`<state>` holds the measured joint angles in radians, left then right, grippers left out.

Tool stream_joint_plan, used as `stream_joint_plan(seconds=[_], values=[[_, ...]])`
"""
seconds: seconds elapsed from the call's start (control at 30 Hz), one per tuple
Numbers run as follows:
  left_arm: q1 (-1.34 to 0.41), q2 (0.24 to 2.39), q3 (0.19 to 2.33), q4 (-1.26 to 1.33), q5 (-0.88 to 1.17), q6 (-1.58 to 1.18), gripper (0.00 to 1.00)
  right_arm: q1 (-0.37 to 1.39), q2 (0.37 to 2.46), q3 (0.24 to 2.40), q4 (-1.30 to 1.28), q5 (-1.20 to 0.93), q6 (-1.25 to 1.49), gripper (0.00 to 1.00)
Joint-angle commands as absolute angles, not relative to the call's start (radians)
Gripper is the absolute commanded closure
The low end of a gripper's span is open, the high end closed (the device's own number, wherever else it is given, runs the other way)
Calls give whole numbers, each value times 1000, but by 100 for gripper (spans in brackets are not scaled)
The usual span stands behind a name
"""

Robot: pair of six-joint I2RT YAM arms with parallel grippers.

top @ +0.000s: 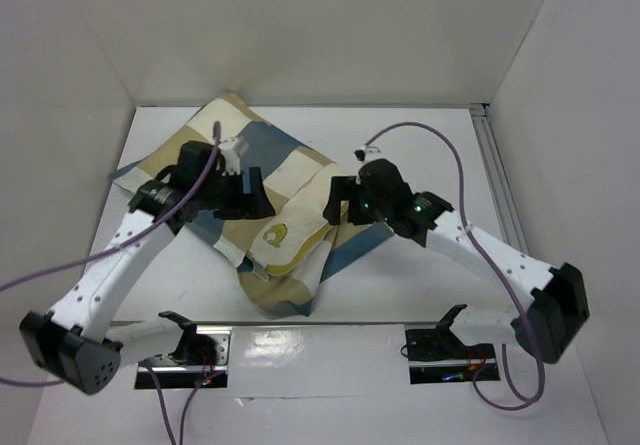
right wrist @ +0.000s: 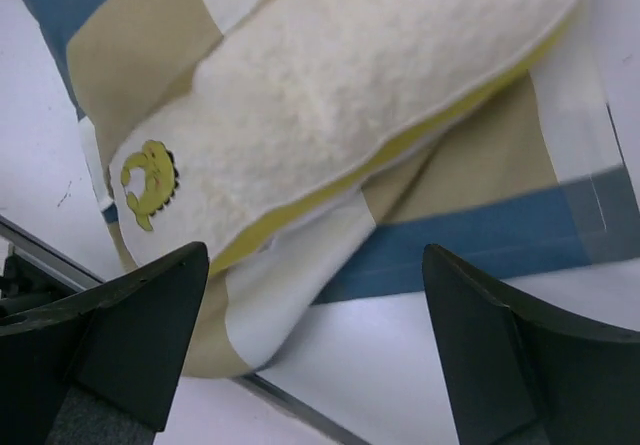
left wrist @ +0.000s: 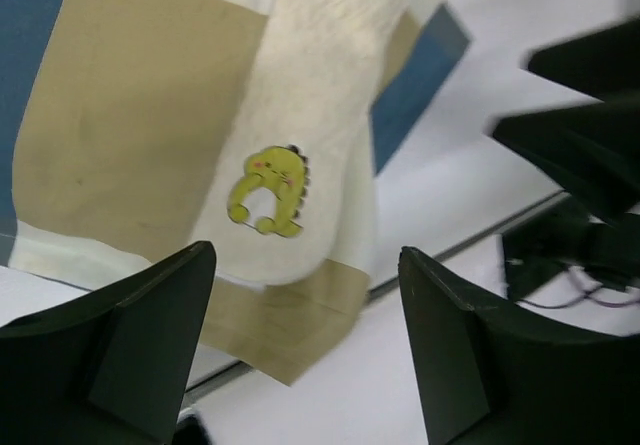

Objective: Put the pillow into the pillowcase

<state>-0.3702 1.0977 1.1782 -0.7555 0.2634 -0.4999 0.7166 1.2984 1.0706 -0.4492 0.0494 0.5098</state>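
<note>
The white counter [top: 400, 145] took up the whole floor of the walled bay, and the pillowcase [top: 275, 150] lay rumpled across its middle and left, blue, tan and cream checks running from the far left down toward the near edge. The pillow [top: 297, 242] lay with it. From above, a long cream stretch of it showed, from the logo corner up to the right tool, lying on top of the checks on the near side, between the two arms. The rest lay on top of the checked cloth too.

The left arm [top: 100, 275] reached in from its base, and the left tool [top: 250, 193] hung over the pillowcase just left of that bare corner. Through its wrist camera the left tool [left wrist: 305, 335] stood spread wide, gripping nothing, the fuzzy pillow [left wrist: 320, 115] lying below the gap and tan cloth [left wrist: 130, 115] to the side.

The right arm [top: 480, 250] came in from the other side, and the right tool [top: 338, 205] hung just right of the corner. Its own view showed the right tool [right wrist: 315, 345] just as wide and just as empty, above the pillow [right wrist: 350, 85], which rested on a blue band of the pillowcase [right wrist: 470, 245].

Yellow piping [right wrist: 400, 155] edged the cushion, and the small yellow logo [right wrist: 148, 180] sat at its rounded corner.
</note>
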Motion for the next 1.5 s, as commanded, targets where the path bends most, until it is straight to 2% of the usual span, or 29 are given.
stream_joint_plan(seconds=[0.0,0.13,0.2,0.3,0.33,0.43,0.5,0.7,0.73,0.77,0.8,0.83,0.97,1.07,1.1,1.2,1.23,1.3,1.33,1.37,1.47], values=[[-457,1205,1235,-741,95,-407,13,692,1202,892,-511,118,655,9],[-616,1385,1325,-732,-122,-407,12,626,1178,746,-431,-14,719,10],[-697,1478,1370,-732,-219,-397,11,612,1189,706,-358,-43,739,8],[-797,1592,1405,-732,-308,-359,6,603,1218,652,-263,-101,781,8],[-817,1623,1426,-732,-330,-344,4,594,1245,629,-214,-123,807,11],[-879,1707,1474,-775,-489,-333,1,594,1267,591,-144,-147,863,11],[-890,1773,1496,-784,-581,-333,0,594,1276,580,-91,-160,896,12],[-867,1937,1540,-796,-638,-304,0,594,1287,526,-35,-150,946,12],[-853,1959,1554,-805,-638,-314,2,594,1287,514,-23,-150,946,12],[-824,1989,1580,-825,-594,-327,19,594,1287,514,-2,-159,956,12],[-784,1999,1616,-836,-560,-327,40,594,1313,514,15,-170,968,12],[-764,1999,1637,-848,-533,-357,99,604,1330,514,27,-170,968,12],[-680,1904,1657,-855,-441,-407,100,691,1414,600,38,-146,1015,12],[-594,1784,1657,-815,-278,-407,100,725,1471,612,142,-146,1069,20],[-574,1761,1657,-815,-243,-407,100,726,1486,626,190,-146,1069,26],[-532,1701,1667,-815,-164,-396,100,735,1537,661,239,-146,1081,37],[-517,1701,1667,-815,-164,-396,100,735,1551,670,262,-135,1068,48],[-506,1687,1677,-815,-132,-396,100,735,1572,699,262,-124,1039,64],[-497,1677,1677,-815,-121,-396,100,735,1583,699,262,-124,1028,87],[-497,1677,1677,-815,-106,-396,100,726,1583,699,262,-124,1028,99],[-488,1667,1677,-815,-57,-420,100,701,1540,713,197,-101,962,100]])
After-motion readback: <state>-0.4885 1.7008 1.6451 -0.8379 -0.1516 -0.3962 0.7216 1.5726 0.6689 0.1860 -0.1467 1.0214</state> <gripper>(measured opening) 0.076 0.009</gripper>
